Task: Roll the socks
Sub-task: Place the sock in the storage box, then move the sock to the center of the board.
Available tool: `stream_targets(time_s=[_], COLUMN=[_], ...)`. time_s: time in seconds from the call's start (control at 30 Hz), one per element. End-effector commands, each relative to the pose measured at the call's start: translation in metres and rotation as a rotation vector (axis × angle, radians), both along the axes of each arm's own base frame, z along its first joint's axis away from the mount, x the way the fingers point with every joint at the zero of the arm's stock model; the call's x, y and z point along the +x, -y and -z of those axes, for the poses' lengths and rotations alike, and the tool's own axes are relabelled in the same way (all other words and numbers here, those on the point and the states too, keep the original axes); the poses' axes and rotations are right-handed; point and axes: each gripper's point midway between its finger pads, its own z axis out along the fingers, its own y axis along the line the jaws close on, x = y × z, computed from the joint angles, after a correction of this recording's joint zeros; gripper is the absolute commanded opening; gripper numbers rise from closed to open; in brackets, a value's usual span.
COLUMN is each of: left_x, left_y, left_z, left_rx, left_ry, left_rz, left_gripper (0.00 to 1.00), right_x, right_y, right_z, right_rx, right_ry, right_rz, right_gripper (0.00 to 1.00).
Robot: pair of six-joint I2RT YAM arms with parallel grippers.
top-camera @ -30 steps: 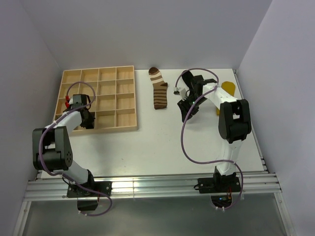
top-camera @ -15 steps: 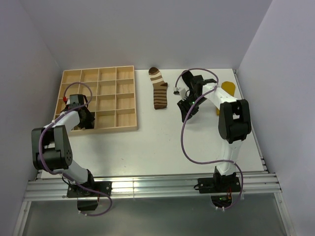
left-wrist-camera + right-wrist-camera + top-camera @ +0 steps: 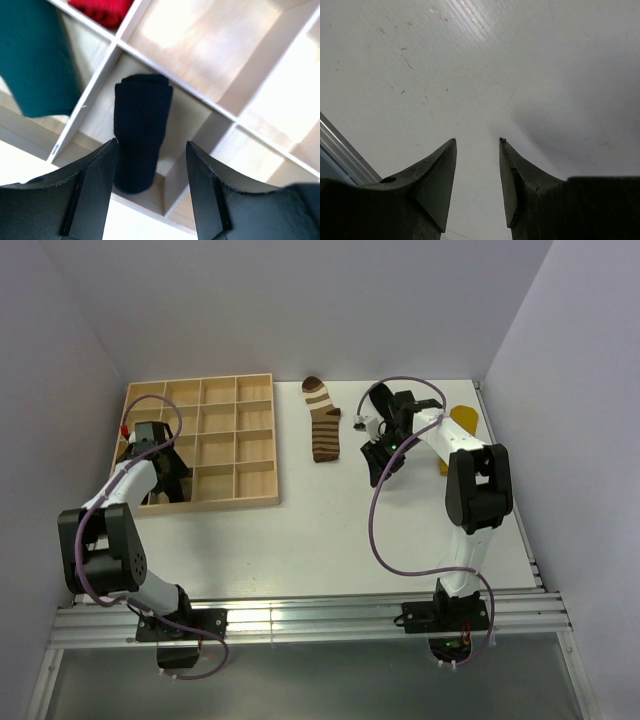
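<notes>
While beneath left end effector, black sock loose in compartment.

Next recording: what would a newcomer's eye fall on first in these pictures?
The pale wooden grid tray at the table's far left stands out, with a rolled plain black sock lying in an edge compartment below the open left gripper. A brown-and-cream striped sock lies flat and unrolled at the far middle. The right gripper, open and empty, hangs over bare white table, with a yellow sock at the far right edge.
</notes>
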Motion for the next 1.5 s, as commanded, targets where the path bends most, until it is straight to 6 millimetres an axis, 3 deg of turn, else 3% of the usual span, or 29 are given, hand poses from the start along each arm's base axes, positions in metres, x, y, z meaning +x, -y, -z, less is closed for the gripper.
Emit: stream_targets(time_s=[0.0, 0.2, 0.27, 0.3, 0.37, 0.4, 0.43, 0.53, 0.57, 0.6, 0.63, 0.67, 0.8, 0.93, 1.13, 1.27, 1.33, 1.37, 1.47], left_x=[0.010, 0.011, 0.015, 0.017, 0.023, 0.024, 0.026, 0.036, 0.039, 0.042, 0.046, 0.048, 0.059, 0.059, 0.055, 0.051, 0.048, 0.048, 0.045], left_y=[-0.006, -0.007, -0.004, 0.001, 0.009, 0.014, 0.020, 0.049, 0.070, 0.079, 0.100, 0.111, 0.164, 0.211, 0.248, 0.261, 0.268, 0.271, 0.277], left_z=[-0.038, -0.062, -0.078, -0.087, -0.102, -0.110, -0.115, -0.134, -0.137, -0.138, -0.143, -0.146, -0.159, -0.163, -0.150, -0.141, -0.140, -0.140, -0.142], left_rx=[0.046, 0.061, 0.053, 0.032, 0.008, -0.004, -0.011, -0.027, -0.036, -0.043, -0.058, -0.065, -0.103, -0.137, -0.166, -0.177, -0.185, -0.186, -0.192], left_ry=[0.070, 0.119, 0.159, 0.190, 0.237, 0.262, 0.277, 0.332, 0.344, 0.348, 0.365, 0.376, 0.415, 0.434, 0.418, 0.403, 0.400, 0.401, 0.404], left_rz=[0.021, 0.028, 0.038, 0.057, 0.079, 0.096, 0.109, 0.176, 0.227, 0.247, 0.292, 0.316, 0.427, 0.534, 0.612, 0.641, 0.660, 0.668, 0.685], left_gripper=[0.62, 0.63, 0.63, 0.63, 0.66, 0.66, 0.66, 0.65, 0.65, 0.64, 0.64, 0.64, 0.63, 0.62, 0.61, 0.60, 0.60, 0.60, 0.60], right_x=[0.012, 0.020, 0.032, 0.044, 0.062, 0.081, 0.092, 0.131, 0.142, 0.155, 0.162, 0.172, 0.188, 0.188, 0.165, 0.134, 0.121, 0.105, 0.077], right_y=[-0.004, -0.004, 0.001, 0.002, 0.015, 0.020, 0.027, 0.056, 0.066, 0.070, 0.077, 0.079, 0.089, 0.090, 0.087, 0.084, 0.081, 0.080, 0.074], right_z=[-0.028, -0.039, -0.046, -0.055, -0.053, -0.065, -0.055, -0.062, -0.045, -0.050, -0.033, -0.036, -0.010, 0.014, 0.046, 0.055, 0.049, 0.057, 0.054], right_rx=[0.013, 0.013, 0.001, 0.000, -0.030, -0.031, -0.056, -0.096, -0.125, -0.134, -0.174, -0.178, -0.239, -0.268, -0.314, -0.325, -0.324, -0.330, -0.311], right_ry=[0.099, 0.138, 0.169, 0.204, 0.203, 0.243, 0.224, 0.271, 0.250, 0.279, 0.265, 0.286, 0.282, 0.251, 0.196, 0.137, 0.129, 0.094, 0.057], right_rz=[0.004, 0.022, 0.048, 0.062, 0.123, 0.149, 0.194, 0.314, 0.347, 0.370, 0.384, 0.397, 0.416, 0.397, 0.360, 0.320, 0.299, 0.274, 0.241], right_gripper=[0.47, 0.47, 0.47, 0.44, 0.41, 0.38, 0.36, 0.32, 0.32, 0.31, 0.31, 0.31, 0.25, 0.24, 0.22, 0.22, 0.22, 0.22, 0.22])
